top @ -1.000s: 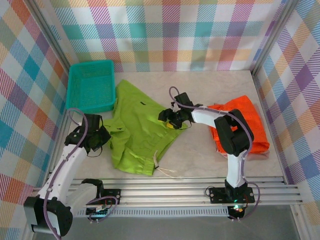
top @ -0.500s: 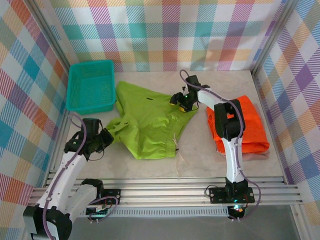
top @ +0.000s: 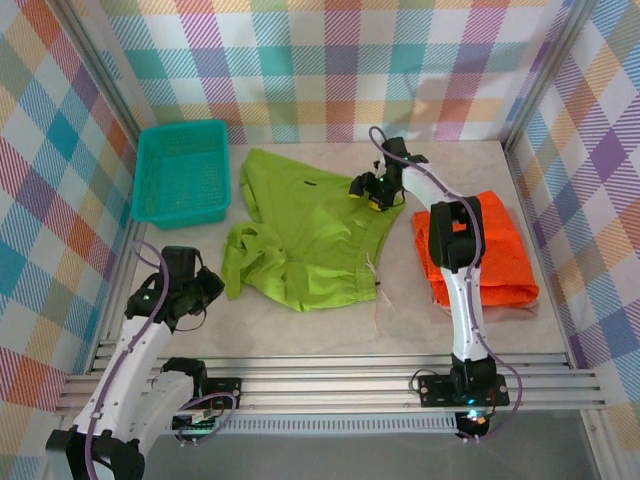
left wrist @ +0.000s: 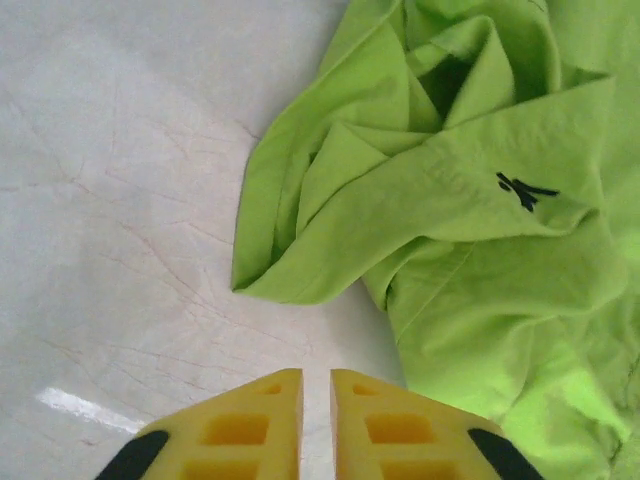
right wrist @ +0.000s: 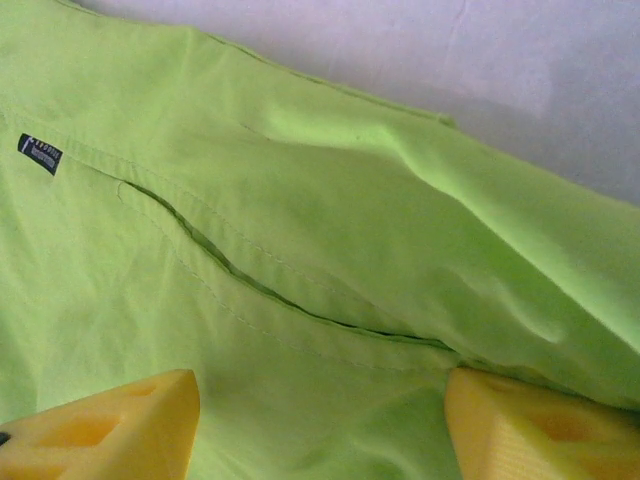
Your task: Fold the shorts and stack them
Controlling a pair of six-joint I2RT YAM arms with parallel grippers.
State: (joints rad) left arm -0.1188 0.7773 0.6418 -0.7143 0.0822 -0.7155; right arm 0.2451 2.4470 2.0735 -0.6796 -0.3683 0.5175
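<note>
We see the pale table (top: 300, 335) taking up the floor between the checked walls. The lime green shorts (top: 310, 240) are the biggest thing on it. They lie spread across the middle, flat on their right side and bunched into folds at the near left corner. The orange shorts (top: 505, 255) lie folded at the right side, apart from the green pair, and a pale pink edge (top: 527, 312) shows beneath their near corner. The teal basket (top: 182, 216) stands at the far left, just beside the green cloth. The right arm (top: 460, 290) reaches from the near edge to the far right corner of the green shorts. There the right gripper (top: 368, 190) sits over the cloth with its yellow fingers wide apart. The right wrist view shows that gripper (right wrist: 320, 385) above a seam; whether the fingers press on the fabric we cannot tell. The left arm (top: 135, 350) is at the near left, and the left gripper (top: 205, 290) is just short of the bunched corner. Its fingers (left wrist: 250, 420) stand a narrow slit apart over bare table, with nothing between them. A thin drawstring (top: 378, 300) trails off the near right hem. We also spot a small black logo (left wrist: 527, 190) on one fold.
</note>
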